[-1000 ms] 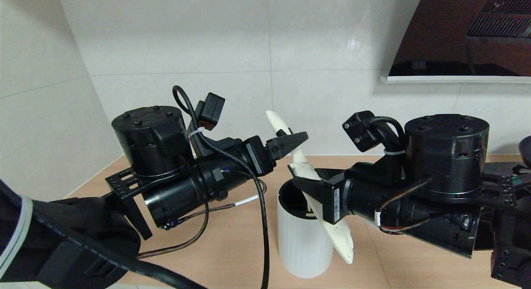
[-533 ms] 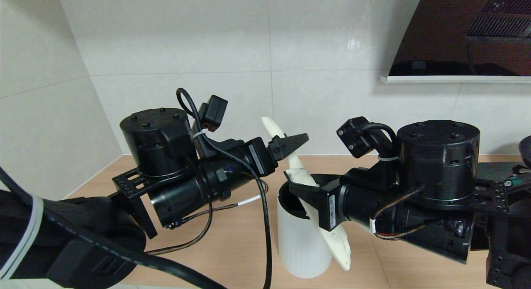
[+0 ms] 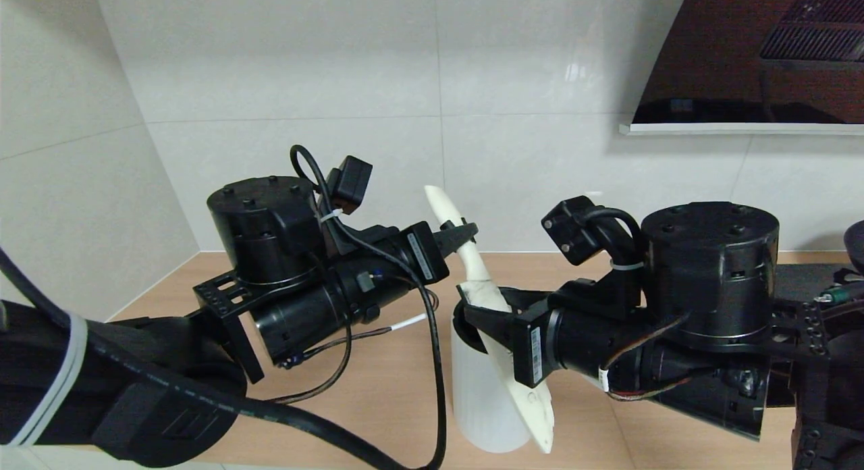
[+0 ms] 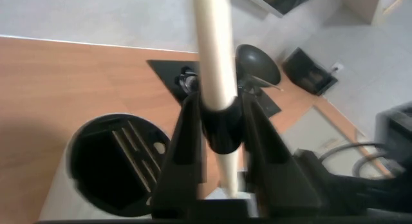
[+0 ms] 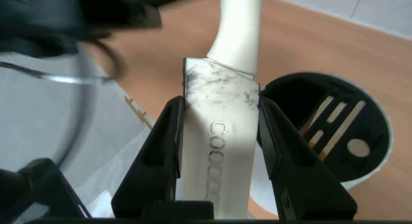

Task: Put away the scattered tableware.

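The white knife (image 3: 472, 266) is caught between both pincers and hangs in the air, tilted, above the front of the white holder (image 3: 480, 402). Its cream handle points up and back toward the tiled wall. Its broad blade slants down across the holder's rim and outer wall, with the rounded tip low at the holder's right side. The knife is outside the holder, not in its dark opening. The left gripper (image 3: 460, 235) is closed on the upper handle. In the left wrist view its two black fingers (image 4: 187, 130) press against either side of the round handle, with the holder's mouth just beside them. The right gripper (image 3: 480, 306) grips lower down, where the handle meets the blade. In the right wrist view its fingers (image 5: 164, 147) sit tight against the two edges of the flat blade, which carries a row of oval marks. The left arm comes in from the lower left with its wrist turned to the right and slightly upward. The right arm comes in from the right, its forearm nearly level and pointing left, so the two pincers face each other over the holder. The holder stands upright on the wooden counter (image 3: 378, 396) near the wall corner. A dark range hood (image 3: 742, 58) hangs at the upper right.
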